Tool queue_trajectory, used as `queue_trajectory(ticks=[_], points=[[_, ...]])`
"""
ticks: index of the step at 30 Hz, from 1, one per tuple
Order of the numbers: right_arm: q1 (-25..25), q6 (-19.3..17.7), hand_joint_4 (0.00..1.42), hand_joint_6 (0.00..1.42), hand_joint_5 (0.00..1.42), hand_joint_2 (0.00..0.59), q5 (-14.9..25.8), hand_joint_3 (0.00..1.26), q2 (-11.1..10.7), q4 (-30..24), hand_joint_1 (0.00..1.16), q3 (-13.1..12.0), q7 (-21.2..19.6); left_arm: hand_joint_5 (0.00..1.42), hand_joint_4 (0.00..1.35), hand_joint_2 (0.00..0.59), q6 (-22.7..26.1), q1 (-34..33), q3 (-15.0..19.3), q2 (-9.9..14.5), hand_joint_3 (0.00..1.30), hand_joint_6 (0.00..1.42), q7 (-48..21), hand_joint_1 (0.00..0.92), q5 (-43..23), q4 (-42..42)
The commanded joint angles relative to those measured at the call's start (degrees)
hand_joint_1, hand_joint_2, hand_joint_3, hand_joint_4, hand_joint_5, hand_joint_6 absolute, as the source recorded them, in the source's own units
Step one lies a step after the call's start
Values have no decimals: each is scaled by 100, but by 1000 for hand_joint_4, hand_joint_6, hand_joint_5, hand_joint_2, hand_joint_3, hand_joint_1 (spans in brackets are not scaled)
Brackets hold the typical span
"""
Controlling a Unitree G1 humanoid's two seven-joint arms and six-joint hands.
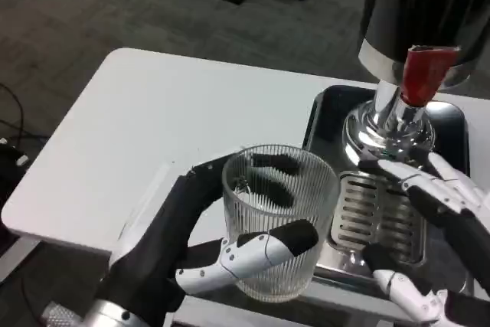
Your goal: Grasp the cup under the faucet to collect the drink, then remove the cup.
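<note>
The left hand (230, 254) holds the upright cup (279, 220); the faucet (423, 74) lies far-right, probably just past the spread, empty right hand (440, 197).

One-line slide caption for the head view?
Left hand holds ribbed glass cup beside the drip tray; right hand hovers open below the red-handled faucet.

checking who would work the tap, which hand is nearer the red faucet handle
Right. The right hand lies open over the drip tray, just below the red faucet handle. The left hand is farther away, down-left, holding the ribbed glass cup.
</note>
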Motion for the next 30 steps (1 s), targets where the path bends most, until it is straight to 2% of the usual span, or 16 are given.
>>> queue_trajectory(ticks=[1,6,9,14,20,30], points=[[-59,31,151,0,13,417,147,145,0,149,425,-164,-185,536,636,255,-107,-258,-54,-50,551,268,131,384,50,328],[-191,162,151,0,15,399,343,134,26,340,405,-229,-236,536,636,246,-346,-485,-22,21,551,268,191,387,120,805],[-251,191,151,0,26,389,416,134,9,412,394,-239,-253,529,629,240,-511,-1012,63,77,551,268,173,388,-1,1554],[-308,220,151,0,26,385,436,134,-23,443,395,-207,-247,519,628,229,-704,-1465,59,122,551,265,157,359,-30,2235],[-352,286,151,0,26,389,432,134,-2,454,389,-157,-268,519,635,231,-861,-1693,41,112,551,258,196,357,-28,2657],[-389,408,151,0,29,380,516,134,40,466,378,-124,-338,508,636,235,-1057,-1887,-14,-15,551,254,461,359,163,2844]])
